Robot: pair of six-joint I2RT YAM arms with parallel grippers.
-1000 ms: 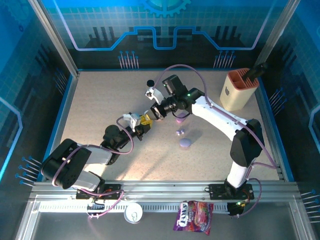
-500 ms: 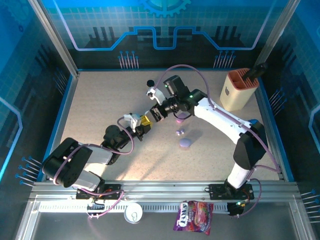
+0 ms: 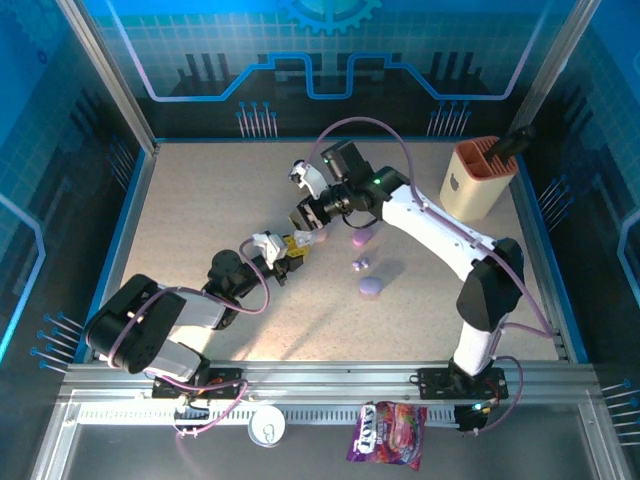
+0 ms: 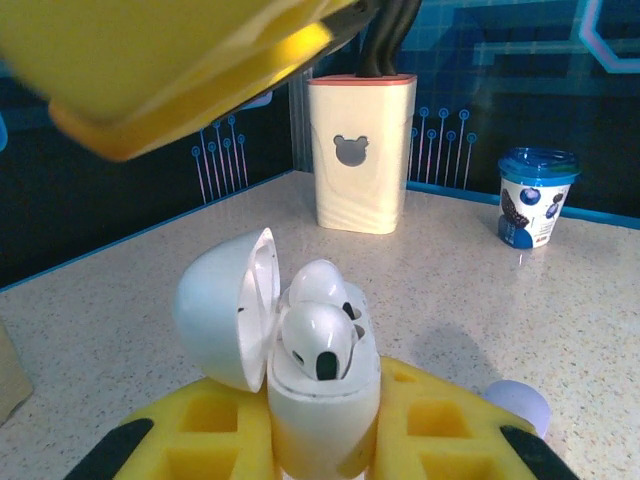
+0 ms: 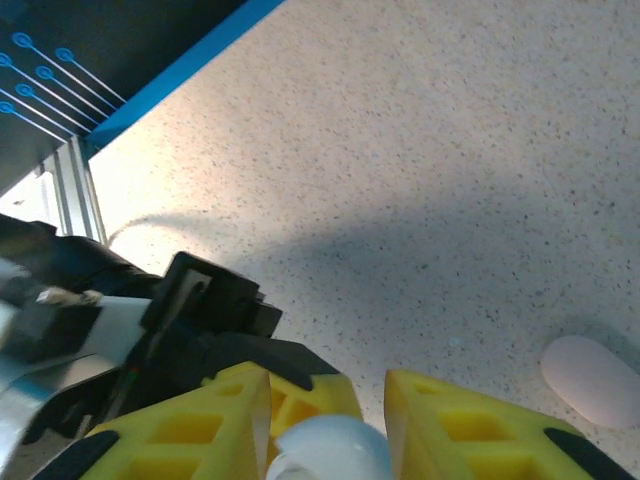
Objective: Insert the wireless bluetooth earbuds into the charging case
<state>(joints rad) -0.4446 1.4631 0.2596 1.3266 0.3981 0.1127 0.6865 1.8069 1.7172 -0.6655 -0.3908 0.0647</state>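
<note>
From above, near the middle of the view, the right gripper [image 3: 309, 220] has drawn back a little toward 12 o'clock. A second ago and half a second ago it sat pressed close over the left gripper [image 3: 290, 246]; now it stands just beside it, at about 1 o'clock of it. What the left one holds is too small to read from up here. Three purple things [image 3: 371, 287] lie near, at 4 o'clock of the grippers, and I cannot tell whether they are buds or cases. The left wrist view settles the grip: the left gripper is clamped tight on the white charging case [image 4: 320, 400], which stands upright at 6 o'clock with its lid swung open toward 9 o'clock. Two white earbuds [image 4: 318, 340] sit in it, one behind the other. The retreat therefore reads as a release after seating a bud, and I judge the insertion done for this pair, with the lid not yet closed. A blurred yellow finger of the right gripper crosses at 11 o'clock, clear of the case, and the case's base is hidden between the left fingers. In the right wrist view the right fingers [image 5: 215, 425] stand partly apart with nothing pinched. A white dome [image 5: 335, 452] at 6 o'clock, cut off by the frame edge, is probably the case's lid or a bud.
</note>
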